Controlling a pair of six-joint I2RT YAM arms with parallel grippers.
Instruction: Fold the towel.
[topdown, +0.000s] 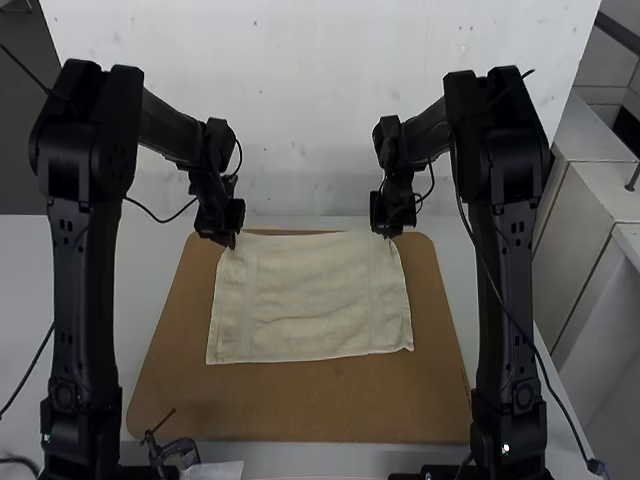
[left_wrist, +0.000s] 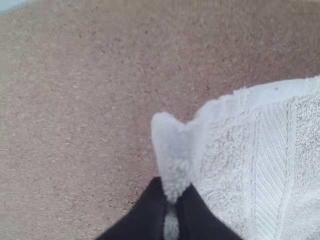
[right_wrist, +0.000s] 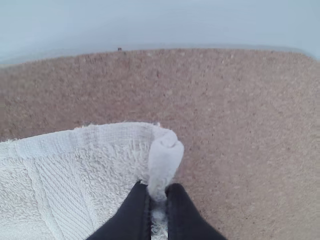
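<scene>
The cream towel (topdown: 315, 300) lies spread as a wide rectangle on the brown board, with slight wrinkles. At its far left corner is my left gripper (topdown: 232, 240); at its far right corner is my right gripper (topdown: 388, 232). In the left wrist view, the black fingers of the left gripper (left_wrist: 171, 200) are shut on a pinched corner of the towel (left_wrist: 240, 145). The right wrist view has the right gripper (right_wrist: 158, 192) shut on the other far corner of the towel (right_wrist: 100, 165), a small tuft standing above the fingertips.
Under the towel is a brown board (topdown: 300, 410) with rounded corners, on a pale table (topdown: 150, 290). A black clamp (topdown: 175, 452) sits at the near left edge of the board. White wall panels rise behind the table's far edge, and cables hang along both arms.
</scene>
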